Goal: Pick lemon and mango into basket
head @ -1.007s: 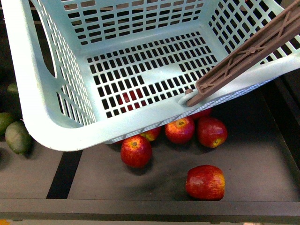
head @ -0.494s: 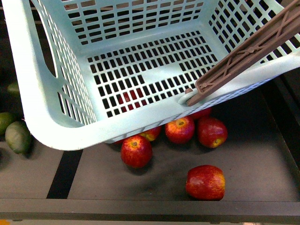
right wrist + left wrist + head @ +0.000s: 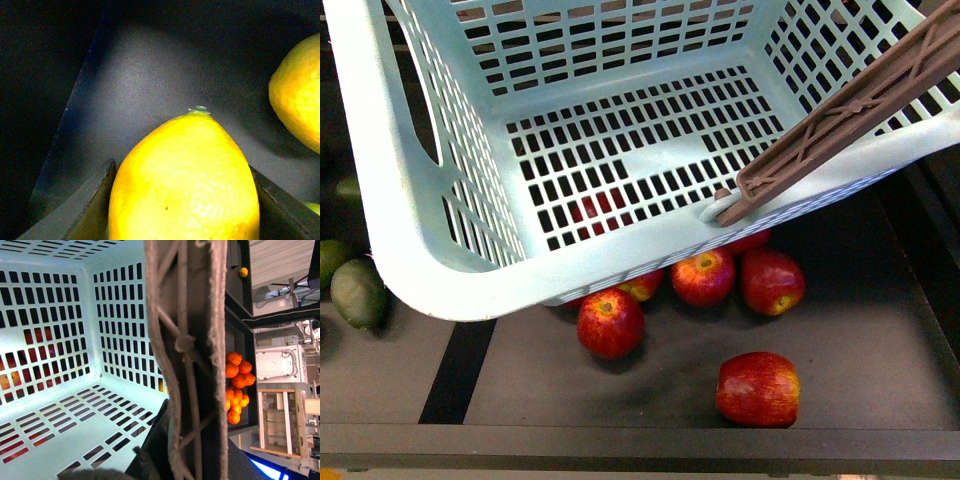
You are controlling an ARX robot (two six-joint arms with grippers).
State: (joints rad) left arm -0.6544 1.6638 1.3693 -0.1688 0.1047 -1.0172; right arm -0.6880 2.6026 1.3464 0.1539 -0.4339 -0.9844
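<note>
The basket [image 3: 420, 230] hogs most of the front view, tipped with its open mouth toward the camera and cut off at the top and right side. Its brown handle [image 3: 850, 105] slants across its right corner and runs out of frame. Red bits show through the floor slots, so something red sits under it, mostly hidden. Just below the basket's near rim on the dark bench [image 3: 880, 350] are red apples [image 3: 611, 322], one half tucked under the rim. To the basket's left are a couple of green fruits [image 3: 358, 293], partly covered, and I can't tell what kind. The left wrist view stares along the handle into the basket, with a heap of oranges [image 3: 237, 385] beyond the basket's wall. The left tool [image 3: 185, 452] is only dark blurry shapes hugging either side of the handle at the picture's edge, so I can't tell whether it's clamped or loose. The right tool [image 3: 181, 169] is clearer: its two dark fingers [image 3: 85, 205] are closed against both sides of the lemon [image 3: 185, 150], stem nub pointing away from the camera. Only the finger ends show. There's dark surface behind the lemon, but I can't say whether it's lifted or resting. Another yellow-orange fruit [image 3: 297, 95] sits near it, cut off. Where the lemon is relative to the basket, no view shows.
</note>
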